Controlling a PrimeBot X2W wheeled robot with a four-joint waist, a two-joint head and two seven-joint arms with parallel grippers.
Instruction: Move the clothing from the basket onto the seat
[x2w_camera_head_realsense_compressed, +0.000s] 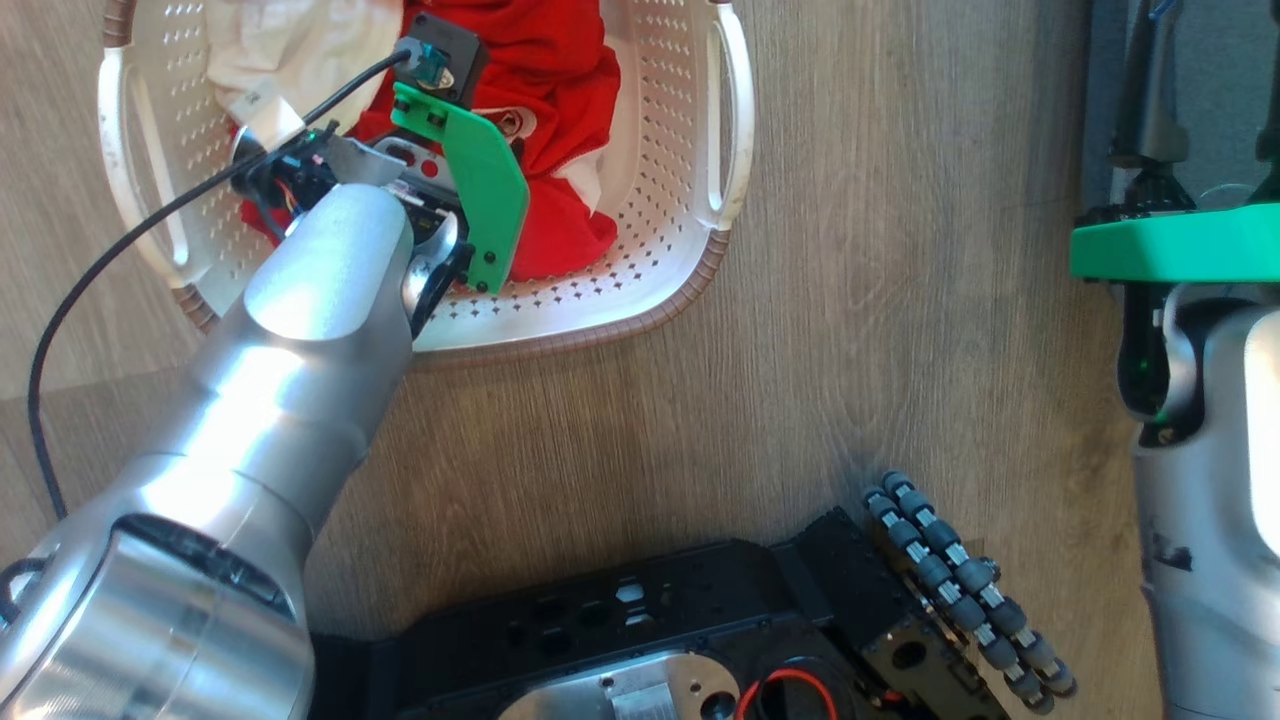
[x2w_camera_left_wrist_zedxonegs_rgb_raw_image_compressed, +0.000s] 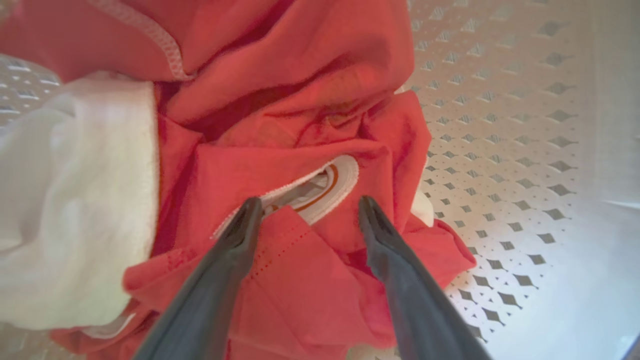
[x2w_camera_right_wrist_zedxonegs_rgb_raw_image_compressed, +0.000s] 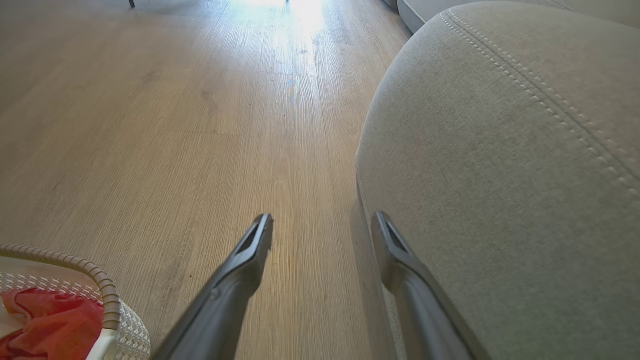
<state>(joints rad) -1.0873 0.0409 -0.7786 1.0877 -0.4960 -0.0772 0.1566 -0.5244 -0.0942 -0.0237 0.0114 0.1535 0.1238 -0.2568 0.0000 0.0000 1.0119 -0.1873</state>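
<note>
The basket (x2w_camera_head_realsense_compressed: 725, 200) stands on the wood floor, cream-white and perforated with a brown rim. In it lies the clothing: bright red garments (x2w_camera_head_realsense_compressed: 555, 80) and a white cloth (x2w_camera_head_realsense_compressed: 290, 45). My left arm reaches down into the basket, its green wrist bracket (x2w_camera_head_realsense_compressed: 485, 190) hiding the fingers from the head camera. In the left wrist view my left gripper (x2w_camera_left_wrist_zedxonegs_rgb_raw_image_compressed: 309, 205) is open, its fingertips (x2w_camera_left_wrist_zedxonegs_rgb_raw_image_compressed: 249, 207) resting against the red clothing (x2w_camera_left_wrist_zedxonegs_rgb_raw_image_compressed: 300, 90) on either side of a white-trimmed collar (x2w_camera_left_wrist_zedxonegs_rgb_raw_image_compressed: 345, 172). My right gripper (x2w_camera_right_wrist_zedxonegs_rgb_raw_image_compressed: 322, 220) is open and empty, beside the seat (x2w_camera_right_wrist_zedxonegs_rgb_raw_image_compressed: 500, 175).
My black base with its roller wheel (x2w_camera_head_realsense_compressed: 960, 590) sits on the floor below the basket. A black cable (x2w_camera_head_realsense_compressed: 100, 270) runs from the left wrist across the basket's left side. Bare wood floor (x2w_camera_right_wrist_zedxonegs_rgb_raw_image_compressed: 200, 125) stretches between the basket rim (x2w_camera_right_wrist_zedxonegs_rgb_raw_image_compressed: 100, 285) and the seat.
</note>
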